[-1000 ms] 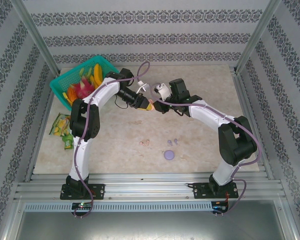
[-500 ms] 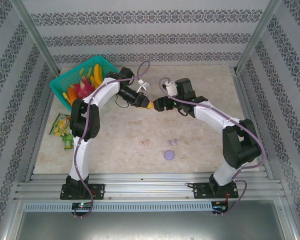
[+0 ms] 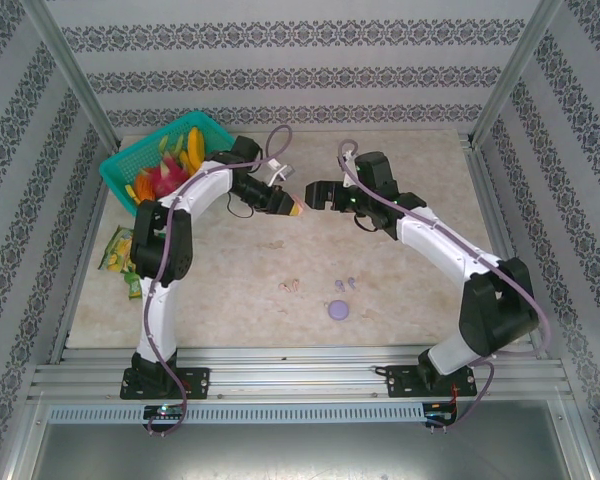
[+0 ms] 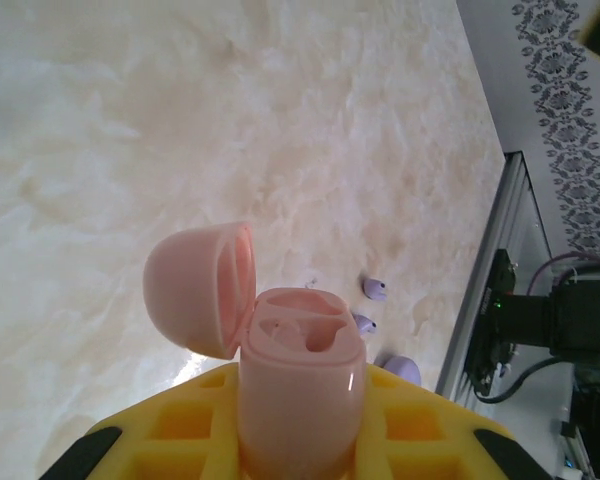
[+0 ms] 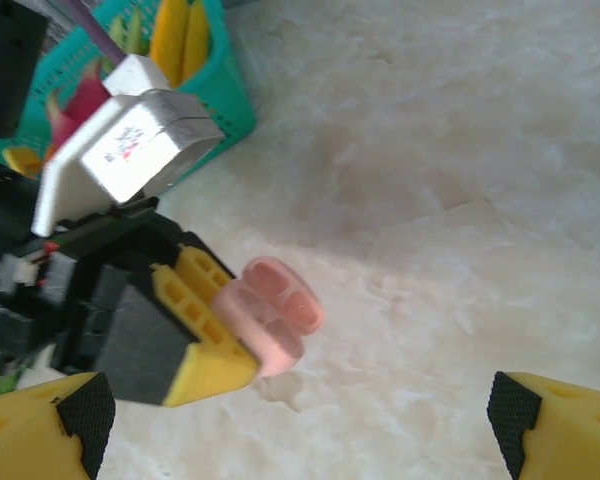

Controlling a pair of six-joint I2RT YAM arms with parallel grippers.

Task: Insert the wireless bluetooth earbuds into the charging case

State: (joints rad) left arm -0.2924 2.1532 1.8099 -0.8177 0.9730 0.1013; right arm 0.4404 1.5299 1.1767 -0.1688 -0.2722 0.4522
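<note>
Above the table, the left hand grips the open pink charging case; the right hand gapes wide, empty; next move, seemingly: fetching the pink earbuds.

There were two round charging cases, one pink case and one lilac case. Two lilac earbuds lay just beside the lilac case. Two pink earbuds lay to its left. One basket and two snack packets sat well apart from it.
</note>
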